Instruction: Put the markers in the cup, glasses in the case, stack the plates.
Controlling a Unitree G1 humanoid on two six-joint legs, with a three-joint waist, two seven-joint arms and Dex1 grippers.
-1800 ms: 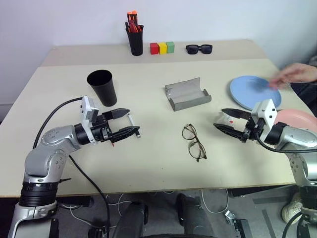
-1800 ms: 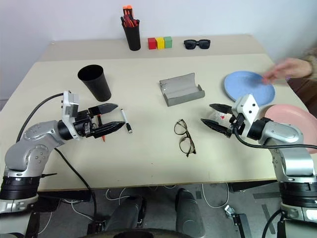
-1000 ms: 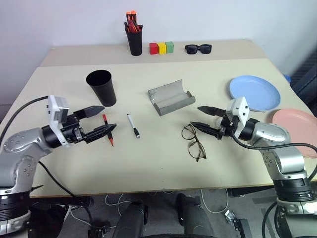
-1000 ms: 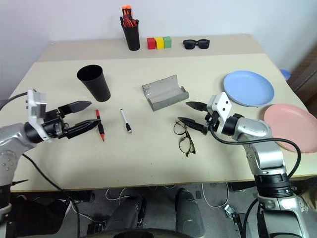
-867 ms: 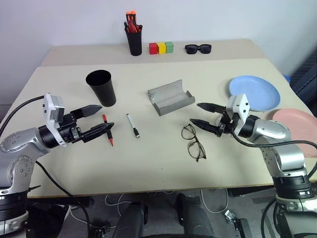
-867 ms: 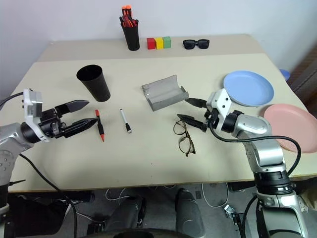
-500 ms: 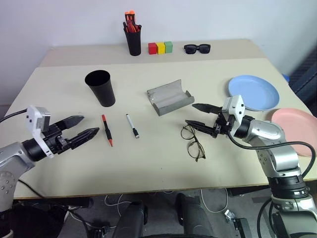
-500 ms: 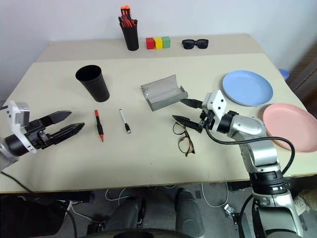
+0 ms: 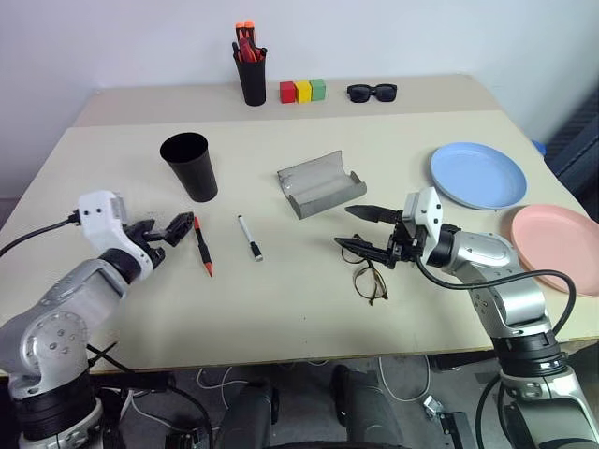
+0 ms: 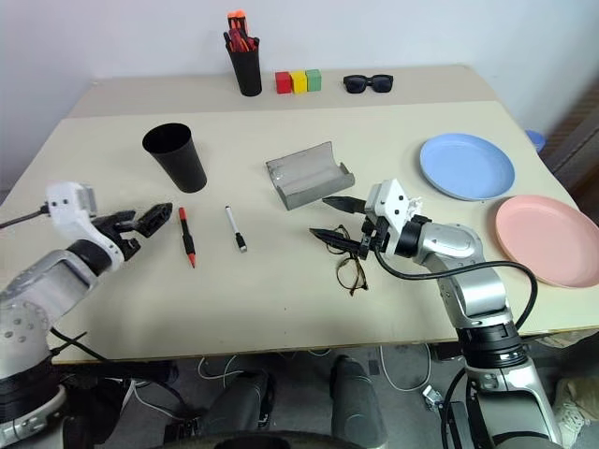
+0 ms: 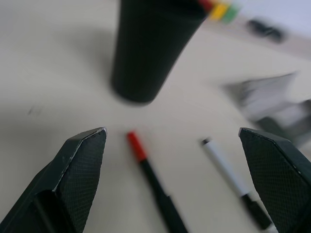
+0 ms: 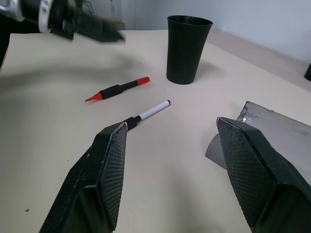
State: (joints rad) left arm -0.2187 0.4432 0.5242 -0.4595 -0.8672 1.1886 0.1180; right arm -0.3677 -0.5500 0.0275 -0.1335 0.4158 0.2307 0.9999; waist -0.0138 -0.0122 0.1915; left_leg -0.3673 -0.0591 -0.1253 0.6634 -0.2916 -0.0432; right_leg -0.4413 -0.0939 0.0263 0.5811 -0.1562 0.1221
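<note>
Reaching spread for the red-tipped black marker (image 9: 202,245) in front of the tapered black cup (image 9: 190,166), the left gripper (image 9: 174,228) must next close on it.

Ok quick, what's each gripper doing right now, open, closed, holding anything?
Left gripper: open, empty, beside the red-ended marker.
Right gripper: open, empty, above the glasses.

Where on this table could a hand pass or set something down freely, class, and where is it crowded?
Free: the near edge of the table, below the markers and glasses; also between the cup and case. Crowded: around the glasses, where the right hand hovers.
</note>
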